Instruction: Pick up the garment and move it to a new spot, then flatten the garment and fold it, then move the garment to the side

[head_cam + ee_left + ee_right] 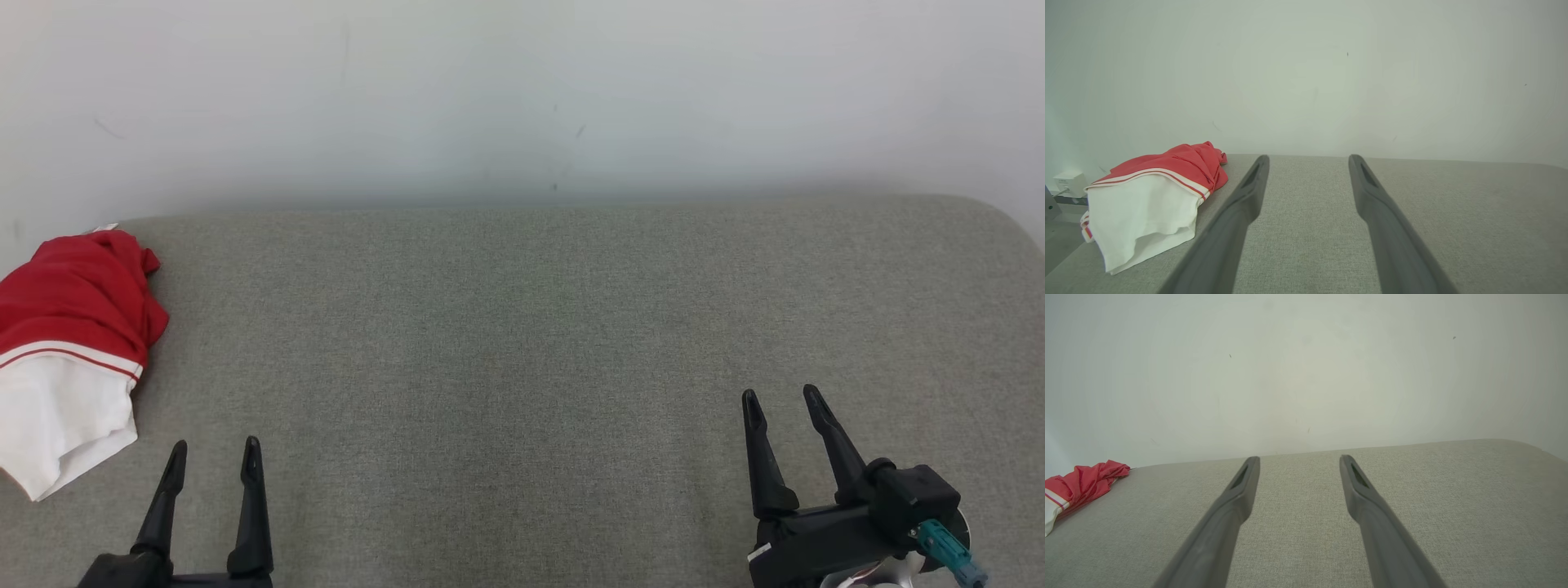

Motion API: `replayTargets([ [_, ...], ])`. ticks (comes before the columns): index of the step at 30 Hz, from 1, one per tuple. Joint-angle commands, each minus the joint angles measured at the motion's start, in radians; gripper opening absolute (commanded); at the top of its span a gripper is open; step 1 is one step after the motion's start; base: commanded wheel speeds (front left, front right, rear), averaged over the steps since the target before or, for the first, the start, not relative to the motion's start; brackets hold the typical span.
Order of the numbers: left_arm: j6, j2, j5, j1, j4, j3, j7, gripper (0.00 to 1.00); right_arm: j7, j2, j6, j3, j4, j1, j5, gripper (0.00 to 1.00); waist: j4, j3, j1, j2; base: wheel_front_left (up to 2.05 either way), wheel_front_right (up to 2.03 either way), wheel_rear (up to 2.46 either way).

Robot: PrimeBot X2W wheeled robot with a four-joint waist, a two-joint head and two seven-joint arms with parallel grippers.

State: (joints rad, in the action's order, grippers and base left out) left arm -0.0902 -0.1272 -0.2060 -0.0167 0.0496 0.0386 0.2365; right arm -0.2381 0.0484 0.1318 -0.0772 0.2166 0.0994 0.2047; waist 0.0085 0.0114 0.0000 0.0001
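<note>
The garment (pixel 69 351) is a red and white piece of clothing, bunched up at the far left edge of the grey fabric surface (pixel 531 343). It has a white lower part and a red upper part with a white stripe. My left gripper (pixel 214 455) stands open near the bottom left, a little to the right of the garment and apart from it. In the left wrist view the garment (pixel 1151 200) lies left of my open left gripper (pixel 1308 161). My right gripper (pixel 782 398) is open at the lower right, far from the garment (pixel 1073 488). Nothing is between either pair of fingers.
A pale wall (pixel 522 90) rises behind the grey surface. The surface's far right corner (pixel 1004 220) is rounded. A small white box (pixel 1069 183) with a cable sits beyond the surface's left edge in the left wrist view.
</note>
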Motion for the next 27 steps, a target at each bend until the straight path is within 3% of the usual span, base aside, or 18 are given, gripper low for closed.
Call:
replayTargets([
  [1,-0.007,0.001,0.023,-0.009,-0.005,0.001,0.009,1.0,-0.008,0.003,-0.002,-0.005,-0.003,-0.003,-0.018,1.0,0.0,0.0,0.0,-0.0001,0.0,0.0,0.0],
  [9,-0.033,-0.001,0.031,-0.012,-0.008,-0.015,0.023,1.0,-0.022,0.003,-0.002,-0.013,-0.002,-0.002,-0.027,1.0,0.0,0.001,0.0,-0.0001,0.0,0.0,0.0],
  [27,-0.039,-0.015,0.018,-0.011,0.004,-0.019,0.029,1.0,-0.027,0.003,-0.002,-0.015,0.01,0.003,0.041,1.0,-0.002,0.002,0.0,-0.0001,0.0,0.0,0.0],
])
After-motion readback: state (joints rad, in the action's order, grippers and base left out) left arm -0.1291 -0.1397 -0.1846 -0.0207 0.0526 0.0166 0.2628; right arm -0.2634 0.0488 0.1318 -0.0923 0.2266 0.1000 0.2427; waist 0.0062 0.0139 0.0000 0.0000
